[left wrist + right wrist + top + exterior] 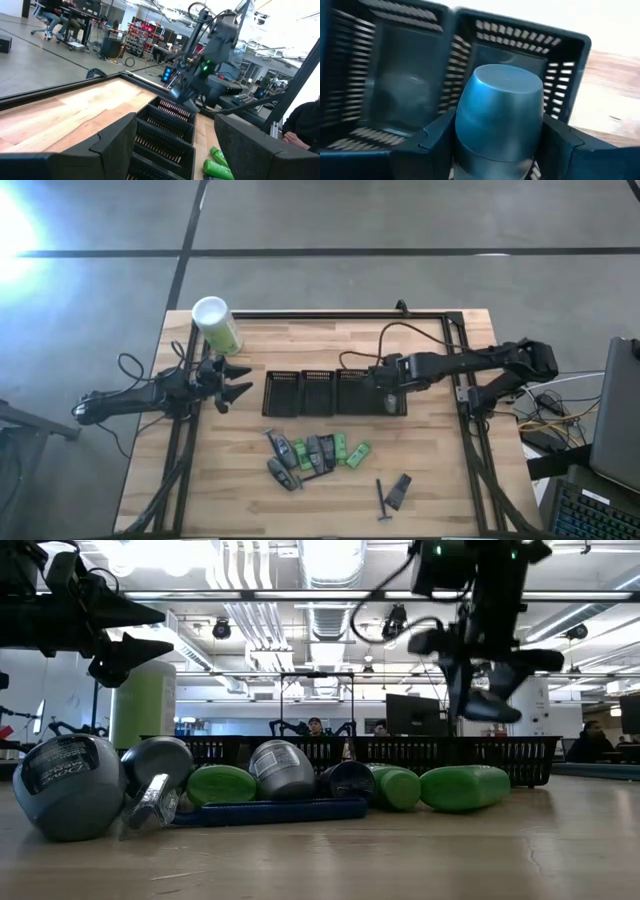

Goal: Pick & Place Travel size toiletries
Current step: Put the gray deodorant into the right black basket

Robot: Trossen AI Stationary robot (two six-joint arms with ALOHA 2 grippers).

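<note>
Now clamped in the right gripper (497,150): a grey tube (499,117), above the end black tray (570,55). Left gripper (232,380) parted, empty, beside the green canister (217,325).

No legible text anywhere.

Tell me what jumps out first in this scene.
The right claw hangs over the rightmost of the black trays, gripping a grey tube end-up above it. In front of the trays lies a jumble of grey tubes and green packets, with a razor off to the side. The left claw waits open beside a tall green canister.
</note>
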